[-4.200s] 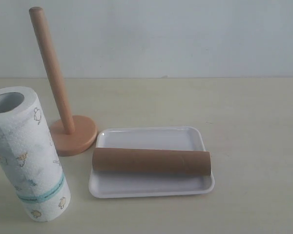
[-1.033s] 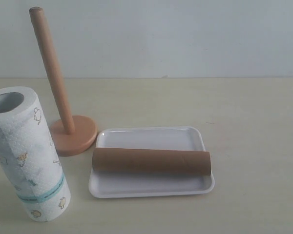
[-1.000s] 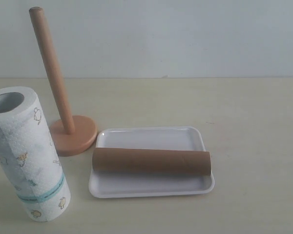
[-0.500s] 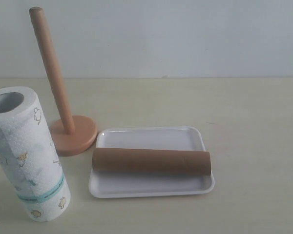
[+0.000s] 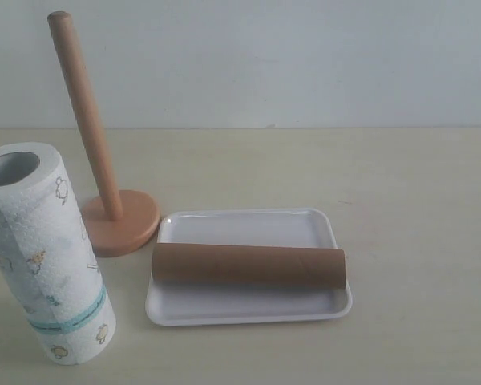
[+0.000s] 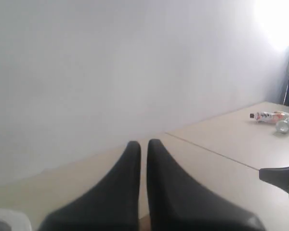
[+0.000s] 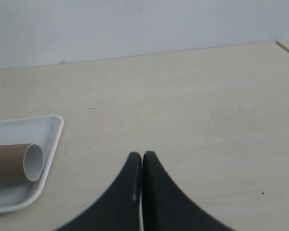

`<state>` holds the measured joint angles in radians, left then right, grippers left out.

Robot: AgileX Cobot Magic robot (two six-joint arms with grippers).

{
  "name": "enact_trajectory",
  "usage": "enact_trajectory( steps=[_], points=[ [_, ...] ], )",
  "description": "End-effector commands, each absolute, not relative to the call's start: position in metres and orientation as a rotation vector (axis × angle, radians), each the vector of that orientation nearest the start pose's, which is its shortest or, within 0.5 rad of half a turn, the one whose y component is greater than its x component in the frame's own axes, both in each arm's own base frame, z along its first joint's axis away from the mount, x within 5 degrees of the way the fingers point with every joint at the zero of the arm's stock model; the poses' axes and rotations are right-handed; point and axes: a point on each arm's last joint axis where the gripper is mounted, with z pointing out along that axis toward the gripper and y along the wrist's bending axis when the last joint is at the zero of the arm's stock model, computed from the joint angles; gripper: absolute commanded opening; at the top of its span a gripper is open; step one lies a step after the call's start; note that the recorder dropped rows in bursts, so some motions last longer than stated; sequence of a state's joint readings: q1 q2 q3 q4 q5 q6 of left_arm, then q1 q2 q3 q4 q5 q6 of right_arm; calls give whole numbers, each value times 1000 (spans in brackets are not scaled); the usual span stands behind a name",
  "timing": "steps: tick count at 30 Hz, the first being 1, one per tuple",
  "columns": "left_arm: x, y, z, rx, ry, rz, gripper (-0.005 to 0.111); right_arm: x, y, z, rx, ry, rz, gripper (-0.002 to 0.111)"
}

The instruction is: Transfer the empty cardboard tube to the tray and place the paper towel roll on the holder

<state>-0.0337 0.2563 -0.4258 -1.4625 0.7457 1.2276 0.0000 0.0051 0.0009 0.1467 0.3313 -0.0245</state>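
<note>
Pale wooden tabletop (image 5: 417, 184) meets a white wall (image 5: 305, 64). We see the long brown cardboard tube (image 5: 248, 265) lying across the flat white plastic tray (image 5: 240, 227). To the left, the thick white printed paper towel roll (image 5: 48, 265) stands upright just beside the light wooden holder (image 5: 132, 224), whose dowel (image 5: 86, 120) is bare. Our left gripper (image 6: 143, 143) and right gripper (image 7: 142, 155) both have their fingers pressed together, holding nothing.

We count one empty cardboard tube (image 5: 248, 265), one white tray (image 5: 240, 228), one paper towel roll (image 5: 44, 257) and one wooden holder (image 5: 89, 128) on the surface (image 5: 417, 200). That's four items, one of each. Far off in the left wrist view we pick up a labelled bottle (image 6: 269, 116) and a clear bottle (image 6: 285, 125), so two bottles. And two grippers: left gripper (image 6: 143, 143), right gripper (image 7: 142, 155).
</note>
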Motion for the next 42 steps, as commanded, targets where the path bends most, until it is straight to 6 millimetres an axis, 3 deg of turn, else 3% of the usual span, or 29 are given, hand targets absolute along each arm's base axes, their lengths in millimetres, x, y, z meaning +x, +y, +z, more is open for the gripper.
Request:
enact_trajectory(
  steps=[1,7,10,14,20,22,24,25,26,27,36,42],
  points=[
    [62,-52,296,343,1525,-629,4,54,4,184,68,1807,123,0],
    [76,-35,244,116,1641,-501,4,54,4,184,70,1807,124,0],
    [77,-33,226,97,1647,-477,4,54,4,184,70,1807,124,0],
    [74,-36,214,168,1670,-475,4,54,4,184,70,1807,124,0],
    [76,-33,211,159,1691,-427,4,54,4,184,70,1807,124,0],
    [79,-34,208,157,1723,-435,12,54,4,184,70,1807,124,0],
    [83,-35,204,171,1771,-450,32,54,4,184,70,1807,124,0],
    [86,-36,201,175,1809,-463,52,54,4,184,70,1807,124,0],
    [89,-37,200,178,1835,-470,63,54,4,184,70,1807,124,0],
    [91,-38,199,181,1855,-484,68,54,4,184,70,1807,124,0],
    [108,-46,200,286,1938,-547,68,54,4,184,70,1803,123,0],
    [108,-48,203,305,1922,-568,76,54,4,184,70,1803,123,0]
  ],
)
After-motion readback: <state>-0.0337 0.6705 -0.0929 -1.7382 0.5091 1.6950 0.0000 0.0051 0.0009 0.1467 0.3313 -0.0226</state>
